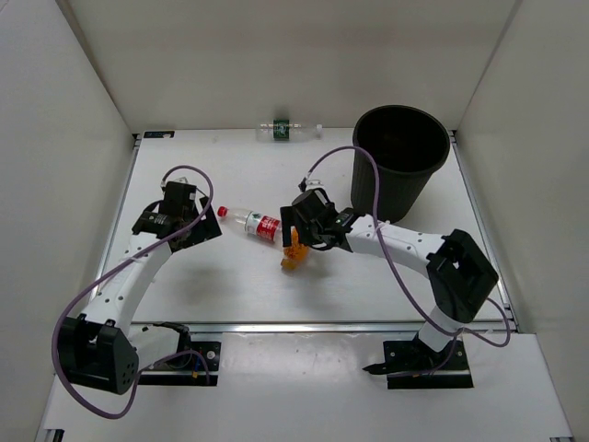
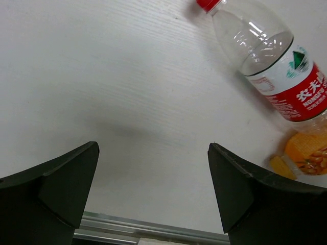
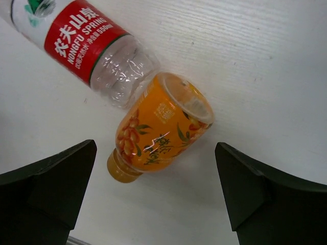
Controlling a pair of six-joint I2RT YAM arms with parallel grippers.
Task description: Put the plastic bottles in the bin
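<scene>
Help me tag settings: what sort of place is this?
Probably a robot lab cell: white walls box in the table, two arms are bolted to its near edge, with bottles and a bin.

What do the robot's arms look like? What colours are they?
The left arm and right arm have white links and chunky black joints. A thin purple cable loops along each. The left tool and right tool each end in two black, wedge-shaped fingers. I can't see any markings on them.
</scene>
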